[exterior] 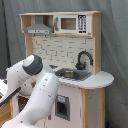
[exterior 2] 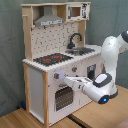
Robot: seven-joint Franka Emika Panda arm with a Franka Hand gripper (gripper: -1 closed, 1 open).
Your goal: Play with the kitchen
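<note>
Item: kitchen (exterior 2: 52, 65), a tall toy unit of white panels and light wood. It stands on a wooden tabletop against a grey-green curtain (exterior 2: 10, 60) and fills the middle of both exterior views.

Fittings, top down:
- grey hood (exterior 2: 49, 21)
- microwave (exterior 2: 75, 11) in the upper shelf
- tile-patterned back (exterior 2: 50, 40)
- black faucet (exterior 2: 75, 39) over a metal sink (exterior 2: 80, 50)
- black-and-red stove top (exterior 2: 51, 58)
- front panel with knobs
- oven door (exterior 2: 62, 96) below, apparently closed

Arm: a white Panda arm (exterior 2: 112, 55) stands at the second exterior view's right and reaches across the kitchen's front. The gripper (exterior 2: 71, 76) sits at the front panel just under the stove top, above the oven door. It is touching the panel or very near it, roughly at knob height. Whether the fingers are apart or together cannot be told. In the first exterior view the arm's body covers the lower front, so the gripper is hidden there.

Progress: the task is open-ended. No loose item, open door or shifted fitting shows as a finished result. The present step looks like work on the front panel, possibly a knob. The sink, faucet, oven and microwave look untouched.
</note>
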